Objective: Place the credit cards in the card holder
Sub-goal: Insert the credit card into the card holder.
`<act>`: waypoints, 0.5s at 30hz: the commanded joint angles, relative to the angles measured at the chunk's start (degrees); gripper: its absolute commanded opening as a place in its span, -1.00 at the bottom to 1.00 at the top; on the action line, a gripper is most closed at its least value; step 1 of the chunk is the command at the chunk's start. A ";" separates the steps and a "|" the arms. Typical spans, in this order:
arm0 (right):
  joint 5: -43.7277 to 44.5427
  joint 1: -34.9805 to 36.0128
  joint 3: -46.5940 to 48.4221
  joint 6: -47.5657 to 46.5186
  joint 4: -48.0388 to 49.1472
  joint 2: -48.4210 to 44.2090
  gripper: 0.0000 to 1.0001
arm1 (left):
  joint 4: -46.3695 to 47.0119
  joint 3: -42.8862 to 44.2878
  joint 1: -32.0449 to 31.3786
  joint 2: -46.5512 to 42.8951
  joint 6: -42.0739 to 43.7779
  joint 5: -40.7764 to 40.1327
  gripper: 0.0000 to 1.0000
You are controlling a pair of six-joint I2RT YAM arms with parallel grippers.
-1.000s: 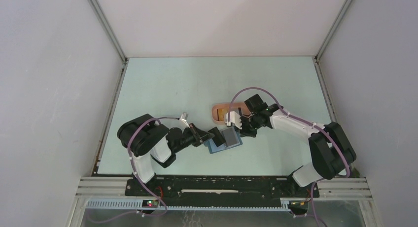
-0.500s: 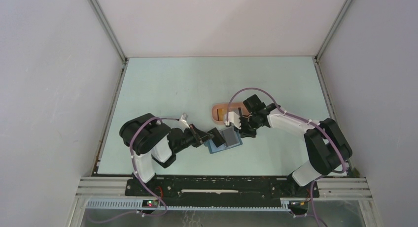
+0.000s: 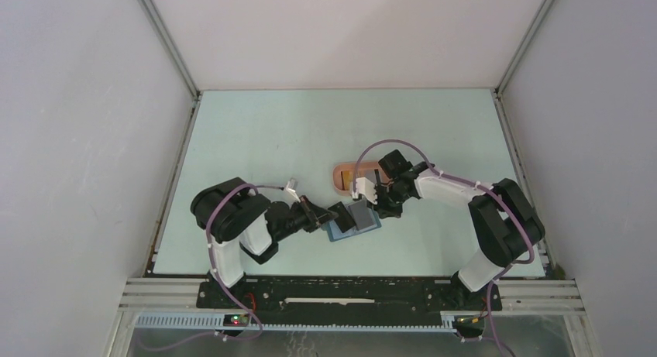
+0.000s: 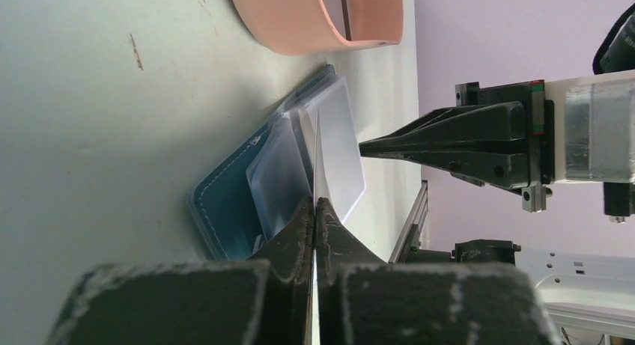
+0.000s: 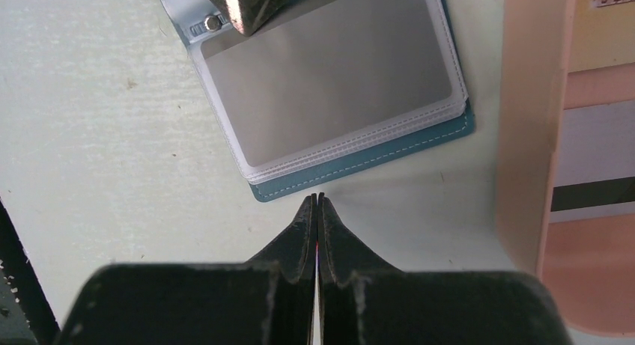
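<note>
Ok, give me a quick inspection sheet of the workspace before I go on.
Surface: pale green table, a few small marks.
Job's things: wallet lies open, grey card under its top sleeve; striped card in tray.
Clutter: nothing seen.
Grippers: left gripper shut on a thin sheet at the wallet, card or sleeve unclear; right gripper shut, empty, just off the wallet's edge.
Cables: purple loops on both arms.
Surroundings: white walls, metal frame.
</note>
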 commanded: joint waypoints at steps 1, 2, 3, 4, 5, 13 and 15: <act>0.82 1.14 2.08 0.61 -0.42 0.78 -0.96 | -0.88 1.68 -0.50 -0.03 1.29 -1.06 -1.00; 0.90 1.26 2.09 0.61 -0.49 0.86 -0.96 | -1.49 1.97 -0.63 -0.16 1.39 -1.02 -1.00; 1.07 1.36 2.07 0.61 -0.49 0.97 -0.96 | -1.98 2.09 -0.67 -0.33 1.42 -1.02 -1.00; 1.11 1.44 2.16 0.64 -0.53 1.03 -0.96 | -2.29 2.29 -0.72 -0.42 1.43 -1.06 -1.00; 1.15 1.46 2.12 0.69 -0.45 1.05 -0.96 | -2.56 2.31 -0.83 -0.49 1.34 -1.06 -1.00; 1.28 1.60 2.35 0.69 -0.77 1.29 -0.97 | -5.12 2.58 -1.13 -0.58 0.34 -0.36 -1.00; 1.28 1.72 2.36 0.69 -0.84 1.27 -0.96 | -6.14 2.58 -1.15 -1.02 0.38 -0.18 -1.00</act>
